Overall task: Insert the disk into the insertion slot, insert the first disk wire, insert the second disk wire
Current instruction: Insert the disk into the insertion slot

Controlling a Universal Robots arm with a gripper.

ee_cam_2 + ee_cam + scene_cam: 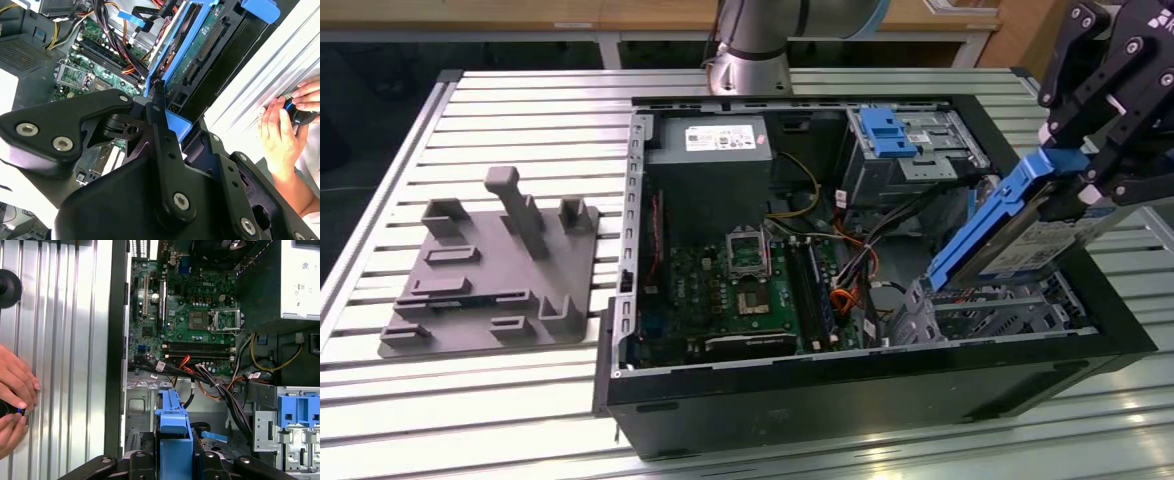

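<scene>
you'll see the disk [1021, 250] framed in glossy bright blue plastic, its label smooth silver-white. the insertion slot [1001, 305] is bare silver sheet metal, perforated, with a dull shine. the gripper [1081, 178] looks matt black. your table [520, 110] is ribbed pale metal catching glare; the fixture [480, 280] on it is matt grey plastic.

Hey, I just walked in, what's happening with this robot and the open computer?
The robot's gripper is shut on the disk, holding it by its blue carrier, steeply tilted over the open computer case. The disk's lower end is down at the slot, the silver cage in the case's corner on the exterior view's right, but the disk is not seated in it. A person's hand is at the table beside the case.
</scene>
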